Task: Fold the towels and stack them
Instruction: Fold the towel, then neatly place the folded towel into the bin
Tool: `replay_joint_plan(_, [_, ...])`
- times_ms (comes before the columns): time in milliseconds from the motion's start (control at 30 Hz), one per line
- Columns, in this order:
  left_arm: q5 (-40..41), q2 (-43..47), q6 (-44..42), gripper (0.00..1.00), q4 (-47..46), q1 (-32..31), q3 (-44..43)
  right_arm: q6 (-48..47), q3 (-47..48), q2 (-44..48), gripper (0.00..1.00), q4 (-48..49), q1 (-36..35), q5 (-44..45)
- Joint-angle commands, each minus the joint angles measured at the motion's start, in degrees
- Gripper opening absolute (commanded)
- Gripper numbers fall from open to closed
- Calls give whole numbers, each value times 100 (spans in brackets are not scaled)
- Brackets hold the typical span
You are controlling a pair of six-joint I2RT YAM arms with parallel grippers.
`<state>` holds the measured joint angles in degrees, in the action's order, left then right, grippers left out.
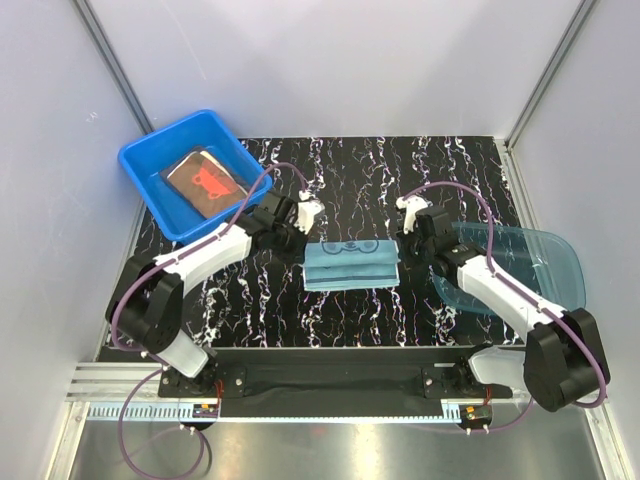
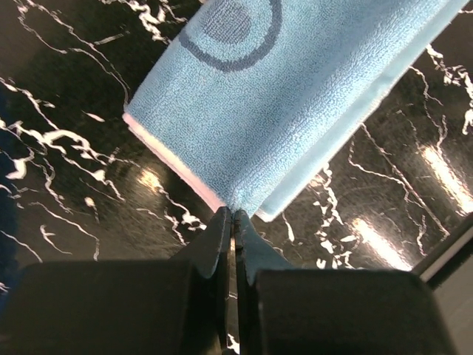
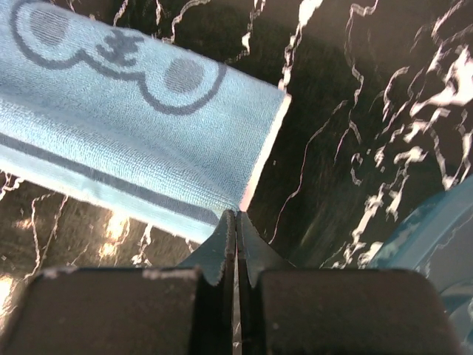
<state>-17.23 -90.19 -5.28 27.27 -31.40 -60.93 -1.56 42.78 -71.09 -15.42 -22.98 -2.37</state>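
Okay, I see the blue towel [image 1: 350, 263] folded into a flat strip at mid-bench [image 1: 455, 180], printed face up. My left gripper [image 2: 233, 217] has its jaws together at the towel's left end. My right gripper [image 3: 236, 217] is pressed closed at the right end (each tip touches a corner, and I can't tell if any cloth is nipped). A brown towel [image 1: 205, 180] lies in the tub [image 1: 150, 195] far left; the bowl [image 1: 545, 265] sits right.

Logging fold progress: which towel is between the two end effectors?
The light blue towel, folded on the black table; the dark red-printed towel lies in the blue tub.
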Motion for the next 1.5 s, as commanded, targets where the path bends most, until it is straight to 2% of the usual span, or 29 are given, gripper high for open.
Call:
replay_joint_plan(0, [133, 248, 167, 4, -125, -77, 90, 428, 265, -36, 1, -523, -48, 193])
replay_joint_plan(67, [150, 239, 220, 5, -116, -165, 107, 499, 292, -106, 2, -628, -48, 185])
replay_joint_plan(167, [159, 178, 290, 11, -99, -235, 142, 639, 301, -186, 6, -664, -48, -9])
replay_joint_plan(267, [220, 142, 352, 18, 120, -262, 143, 780, 318, -160, 24, -708, -48, -141])
replay_joint_plan(333, [299, 204, 334, 30, 305, -288, 64, 929, 388, -72, 37, -822, -48, -158])
replay_joint_plan(367, [334, 247, 326, 37, 497, -288, 11, 947, 536, -37, 40, -996, -48, -202])
replay_joint_plan(433, [256, 396, 247, 42, 787, -305, -173, 1070, 748, 16, 44, -1225, -48, -298])
replay_joint_plan(533, [422, 546, 369, 45, 885, -306, -393, 1412, 1257, -98, 43, -1648, -48, -343])
replay_joint_plan(633, [335, 538, 641, 45, 623, -306, -376, 1729, 1382, -282, 41, -1552, -49, -589])
replay_joint_plan(667, [274, 520, 807, 45, 370, -314, -307, 1790, 1416, -361, 38, -1482, -48, -624])
replay_joint_plan(867, [484, 345, 1730, 44, -835, -341, 589, 1835, 1514, -1371, 32, -1500, -48, -413])
replay_joint_plan(1033, [782, 178, 1925, 43, -1302, -603, 1003, 2160, 1233, -1811, 31, -1367, -48, -431])
replay_joint_plan(1300, [915, 414, 2268, 42, -1005, -886, 1215, 2187, 995, -1812, 32, -1499, -48, 33])
replay_joint_plan(1467, [1309, 977, 2671, 51, -556, -789, 934, 2098, 1170, -1689, 32, -1710, -57, 88])
